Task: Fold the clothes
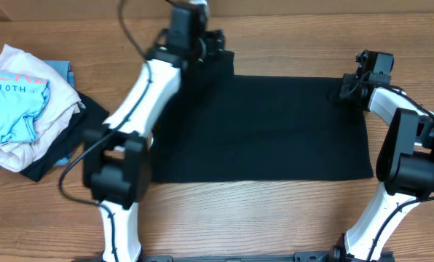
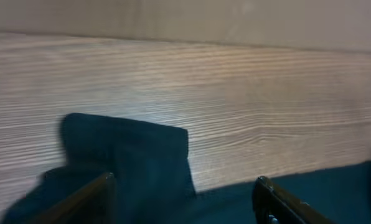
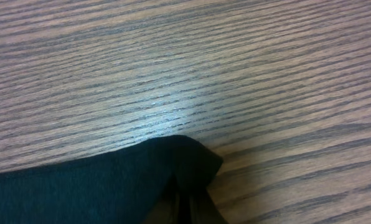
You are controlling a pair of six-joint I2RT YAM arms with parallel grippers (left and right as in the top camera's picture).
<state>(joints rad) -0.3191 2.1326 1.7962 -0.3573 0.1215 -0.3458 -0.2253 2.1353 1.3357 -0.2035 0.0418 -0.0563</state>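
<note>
Two risks: the right gripper [image 1: 346,89] pinches just a corner tip of the black T-shirt [image 1: 275,127], spread mid-frame on the surface [image 1: 275,218] (a thin bite that may slip); the left gripper [image 2: 184,182] gapes wide, so lifting now would skew it.

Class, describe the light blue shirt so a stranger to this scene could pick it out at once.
Find the wooden table, then the heap at its left edge, beside the spread black T-shirt. The blue shirt lies crumpled on top; it alone is light blue with pink lettering, over a cream garment.
</note>
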